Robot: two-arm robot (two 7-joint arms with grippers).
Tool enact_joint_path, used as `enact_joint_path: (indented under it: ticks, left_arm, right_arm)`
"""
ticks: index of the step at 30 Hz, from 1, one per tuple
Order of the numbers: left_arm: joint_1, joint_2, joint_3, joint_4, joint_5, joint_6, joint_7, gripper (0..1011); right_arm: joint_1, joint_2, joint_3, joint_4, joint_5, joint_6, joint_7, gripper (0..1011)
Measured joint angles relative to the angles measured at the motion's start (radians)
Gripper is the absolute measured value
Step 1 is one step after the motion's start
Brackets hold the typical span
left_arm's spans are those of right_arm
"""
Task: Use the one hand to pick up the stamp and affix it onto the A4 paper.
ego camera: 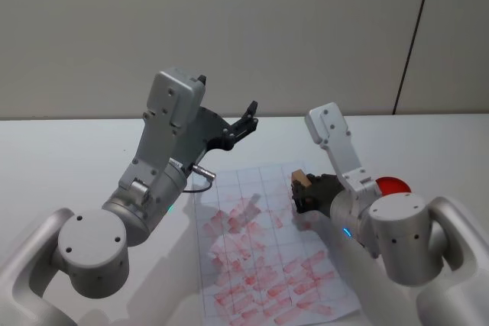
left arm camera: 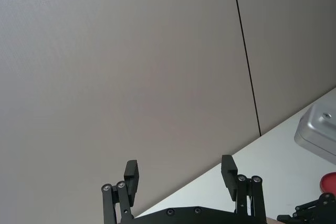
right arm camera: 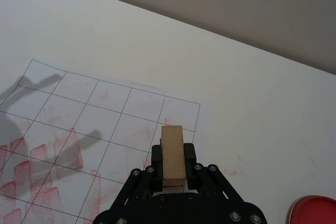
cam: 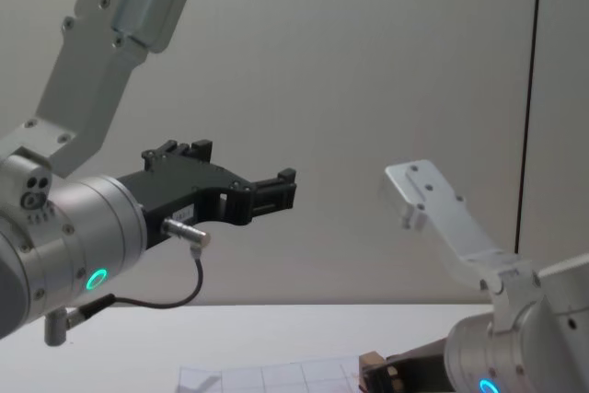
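My right gripper [right arm camera: 173, 156] is shut on the stamp [right arm camera: 172, 155], a light-tan wooden block, and holds it just above the right edge of the A4 paper [right arm camera: 105, 114]. From the head view the stamp [ego camera: 299, 178] pokes out of the right gripper [ego camera: 302, 191] over the gridded paper [ego camera: 260, 257], which carries many pinkish-red marks. The chest view catches the stamp [cam: 371, 361] low at the bottom edge. My left gripper [ego camera: 246, 121] is raised well above the table, open and empty, its fingers [left arm camera: 131, 174] pointing at the wall.
A round red pad [ego camera: 393, 185] sits on the white table [ego camera: 61, 158] to the right of the paper, behind my right arm; it also appears as a red disc [right arm camera: 314, 209] near the wrist. A grey wall stands behind the table.
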Motion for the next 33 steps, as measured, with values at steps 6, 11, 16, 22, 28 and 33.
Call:
enact_joint_path:
  ticks: [6,11,16,22,28,33]
  left_arm:
    - [0.000,0.000,0.000,0.000,0.000,0.000,0.000,1001]
    - [0.000,0.000,0.000,0.000,0.000,0.000,0.000,1001]
    - [0.000,0.000,0.000,0.000,0.000,0.000,0.000,1001]
    - [0.000,0.000,0.000,0.000,0.000,0.000,0.000,1001]
    - [0.000,0.000,0.000,0.000,0.000,0.000,0.000,1001]
    - [0.000,0.000,0.000,0.000,0.000,0.000,0.000,1001]
  right_arm:
    - [0.000,-0.001,-0.009,0.019,-0.030,-0.013,0.014,233]
    - [-0.002,-0.001,-0.012,0.031,-0.041,-0.016,0.023,233]
    - [-0.003,-0.002,-0.012,0.039,-0.042,-0.017,0.026,233]
    - [-0.004,-0.002,-0.006,0.043,-0.028,-0.022,0.022,233]
    - [-0.007,-0.003,0.006,0.040,0.015,-0.034,0.007,233]
    - [-0.009,-0.003,0.021,0.022,0.058,-0.049,-0.010,233]
